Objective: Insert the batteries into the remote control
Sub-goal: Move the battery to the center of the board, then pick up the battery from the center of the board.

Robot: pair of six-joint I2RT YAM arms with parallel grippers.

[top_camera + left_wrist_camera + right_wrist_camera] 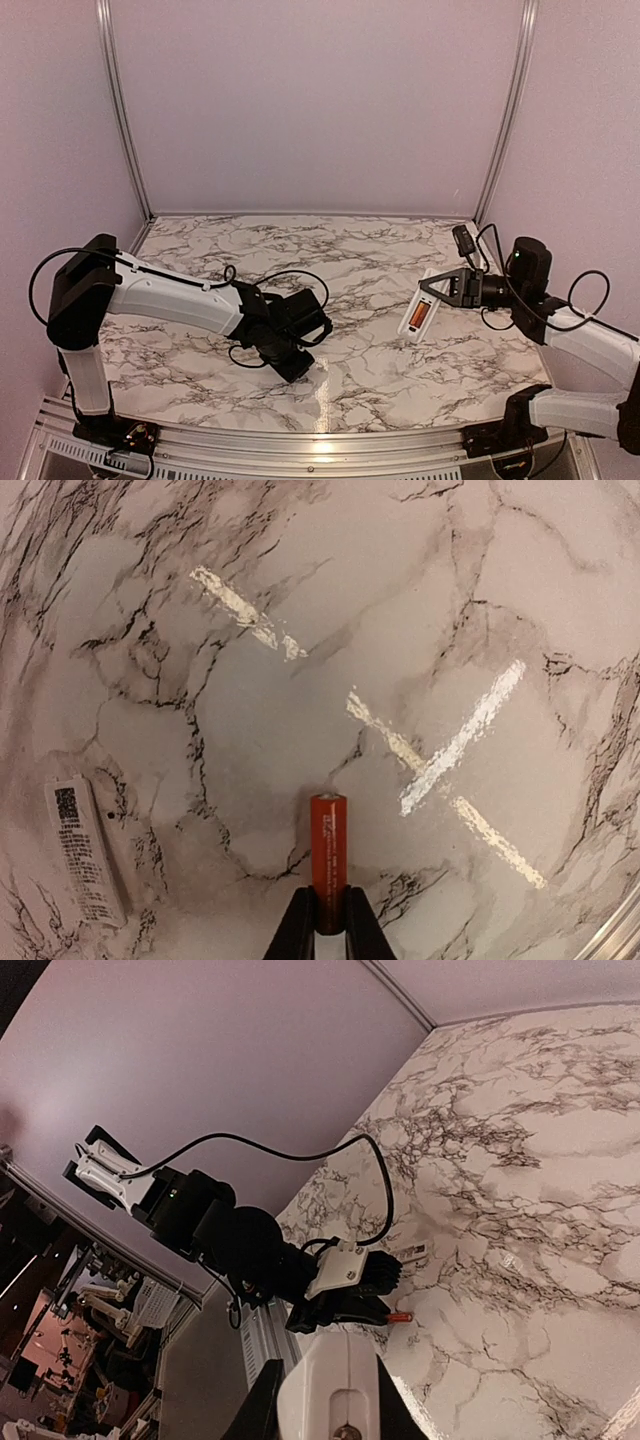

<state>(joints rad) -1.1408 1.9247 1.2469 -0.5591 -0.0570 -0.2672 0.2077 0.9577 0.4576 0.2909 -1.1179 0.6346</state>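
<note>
My right gripper (447,287) is shut on the white remote control (424,296) and holds it tilted above the table's right side, its back facing the top camera. One orange battery (416,318) lies in its open bay. In the right wrist view the remote (330,1385) fills the space between my fingers. My left gripper (328,905) is shut on the end of a second orange battery (328,845), low over the marble near the front centre. That battery (400,1317) also shows sticking out of the left gripper (375,1312) in the right wrist view.
A small white flat cover piece (85,850) with a printed label lies on the marble table (380,250), just behind my left gripper. Pale walls with metal corner posts (505,120) close off the back and sides.
</note>
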